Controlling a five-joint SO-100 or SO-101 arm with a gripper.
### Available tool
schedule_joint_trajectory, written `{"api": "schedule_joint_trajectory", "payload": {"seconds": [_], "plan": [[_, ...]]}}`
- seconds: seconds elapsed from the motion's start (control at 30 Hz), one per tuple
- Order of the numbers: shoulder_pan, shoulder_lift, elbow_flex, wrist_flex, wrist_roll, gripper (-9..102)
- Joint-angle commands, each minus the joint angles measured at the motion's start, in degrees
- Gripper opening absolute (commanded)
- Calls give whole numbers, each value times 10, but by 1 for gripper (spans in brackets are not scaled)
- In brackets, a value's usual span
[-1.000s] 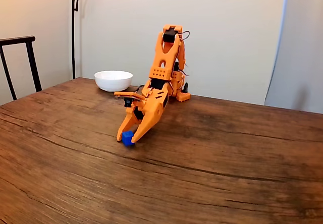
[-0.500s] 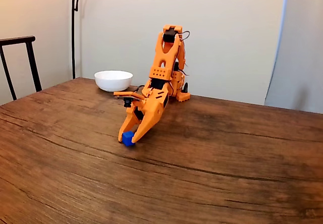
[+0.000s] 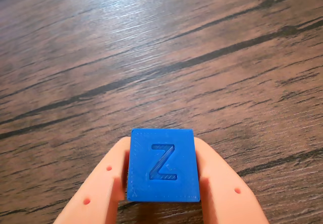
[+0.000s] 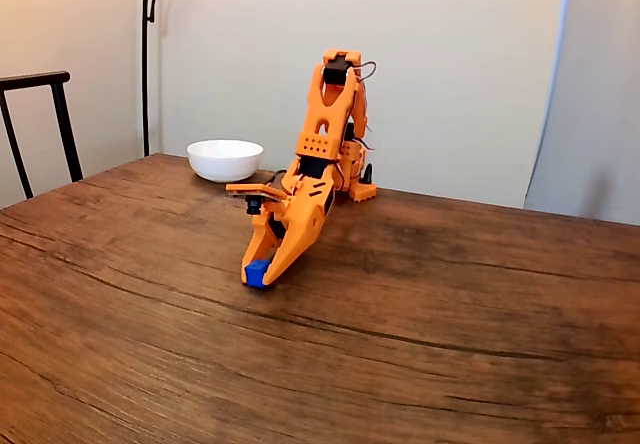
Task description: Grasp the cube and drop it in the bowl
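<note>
The blue cube carries an embossed Z on its facing side and sits squeezed between two orange fingers in the wrist view. My gripper is shut on it, low over the wooden table. In the fixed view the cube shows at the tip of the orange gripper, touching or just above the tabletop. The white bowl stands at the back left of the table, well behind the gripper and left of the arm's base.
The orange arm's base stands at the far table edge. A dark chair back rises at the left, and a lamp pole stands by the wall. Bare wooden tabletop spreads in front and to the right.
The fingers have closed from either side of the cube onto it; the cube now sits squarely between them at the tip. The arm's pose has barely shifted.
</note>
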Motion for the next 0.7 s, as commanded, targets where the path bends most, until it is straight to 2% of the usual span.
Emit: {"api": "schedule_joint_trajectory", "payload": {"seconds": [0.0, 0.3, 0.6, 0.67], "plan": [[-9, -5, 3, 6, 9, 7], [0, 15, -51, 6, 100, 7], [35, 194, 35, 9, 202, 7], [45, 239, 48, 35, 217, 7]]}}
